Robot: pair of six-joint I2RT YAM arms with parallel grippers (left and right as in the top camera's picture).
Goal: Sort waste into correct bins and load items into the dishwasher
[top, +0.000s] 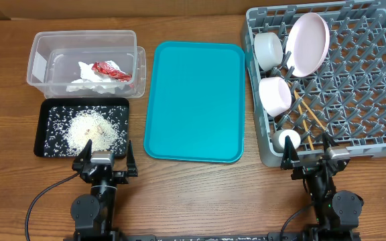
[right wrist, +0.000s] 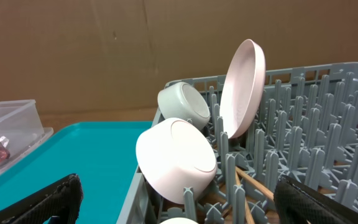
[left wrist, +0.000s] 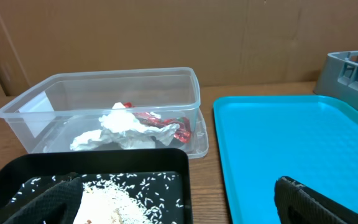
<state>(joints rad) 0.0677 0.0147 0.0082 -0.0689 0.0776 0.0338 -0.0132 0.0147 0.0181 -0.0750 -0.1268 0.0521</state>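
The left gripper hangs over the near edge of a brown wooden table. Its dark fingers are spread wide, with nothing between them. The right gripper sits likewise at the near edge, jaws wide apart and empty. A wall of plain cardboard closes off the far side.

Just beyond the left gripper lies the shallow black tray, its long side running across the table. It holds loose rice grains, heaped in the middle and scattered toward the rim. Behind it, touching or nearly so, stands the clear tub. Inside lie the crumpled white paper and the red snack wrapper, the wrapper resting against the paper on the tub's right side.

A teal tray lies between the bins and the rack, its long axis running from near to far.

Just beyond the right gripper stands the grey dish rack. The small white cup sits in its near-left corner; how it is turned I cannot tell. Past it the white bowl and then the pale blue-grey bowl lie tipped on their sides along the left wall, undersides toward the right wrist camera. The large pale pink plate stands on edge among the pegs at the far left, leaning. The two chopsticks lie low among the pegs beside the white bowl, running diagonally from far-left to near-right.
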